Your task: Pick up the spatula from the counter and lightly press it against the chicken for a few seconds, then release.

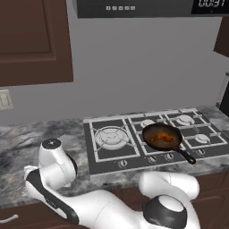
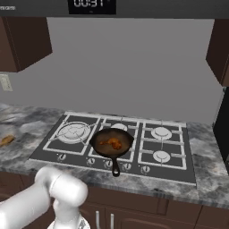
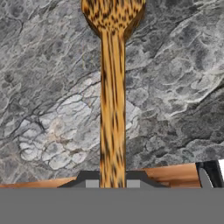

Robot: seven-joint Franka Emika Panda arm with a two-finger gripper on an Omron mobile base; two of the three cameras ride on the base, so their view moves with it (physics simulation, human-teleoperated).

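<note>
A wooden spatula is held by its handle, clamped between the two dark fingers of the gripper. The handle runs straight up from them, with the blade at the top edge, over the grey marbled counter.

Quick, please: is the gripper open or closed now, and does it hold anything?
The gripper: closed, holding the wooden spatula by its handle.
</note>
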